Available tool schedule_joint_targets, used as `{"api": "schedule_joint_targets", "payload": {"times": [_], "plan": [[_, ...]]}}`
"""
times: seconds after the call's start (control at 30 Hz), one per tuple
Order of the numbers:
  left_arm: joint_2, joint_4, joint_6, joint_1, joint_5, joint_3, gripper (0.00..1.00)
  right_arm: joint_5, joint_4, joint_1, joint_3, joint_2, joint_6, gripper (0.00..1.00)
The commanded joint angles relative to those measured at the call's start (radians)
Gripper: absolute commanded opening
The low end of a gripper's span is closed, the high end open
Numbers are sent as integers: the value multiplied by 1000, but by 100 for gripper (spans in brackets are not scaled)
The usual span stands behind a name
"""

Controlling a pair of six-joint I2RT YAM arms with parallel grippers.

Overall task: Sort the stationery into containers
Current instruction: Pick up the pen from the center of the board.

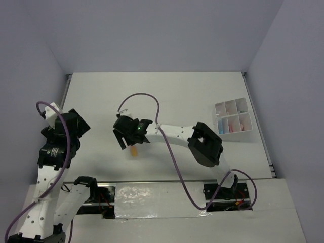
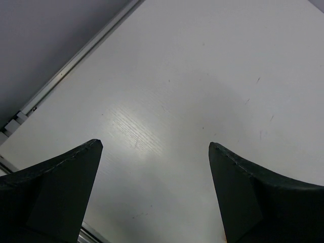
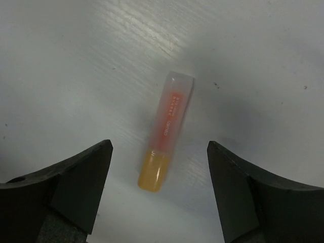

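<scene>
**Sorting near its end, judged from the overhead view.** The white tray (image 1: 221,107) sits at the far right of the table (image 1: 177,91) and holds pink and blue pieces (image 1: 234,124) in several compartments. Only 1 piece shows outside it: an orange marker (image 3: 165,130), lying flat near the table's middle, well apart from the tray. The right gripper (image 3: 158,146) stands wide open astride the marker, gripping nothing. The left gripper (image 2: 154,144), fully open and empty, hangs over the table's left side.

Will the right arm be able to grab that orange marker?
Probably yes: the right tool hangs open right over the orange marker, which lies alone on the table, nothing blocking.
</scene>
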Motion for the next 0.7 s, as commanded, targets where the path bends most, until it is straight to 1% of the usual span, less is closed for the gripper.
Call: {"api": "schedule_joint_targets", "payload": {"times": [0.0, 0.17, 0.23, 0.33, 0.53, 0.63, 0.67], "plan": [[-26, 64, 51, 7, 9, -21, 99, 36, -76, -4, 82, 45, 36, 82], [-11, 90, 80, 8, 75, -32, 99, 36, -90, 15, 79, 94, 47, 72], [2, 96, 88, 8, 89, -32, 99, 32, -90, 21, 79, 108, 49, 72], [8, 103, 97, 8, 116, -35, 99, 2, -85, 23, 86, 137, 44, 68], [-9, 119, 111, 8, 141, -42, 99, -11, -111, 27, 145, 200, 15, 54], [-6, 124, 117, 8, 153, -44, 99, -4, -131, 27, 154, 217, 6, 43], [-6, 126, 117, 8, 158, -44, 99, -5, -122, 27, 148, 213, 6, 42]]}}
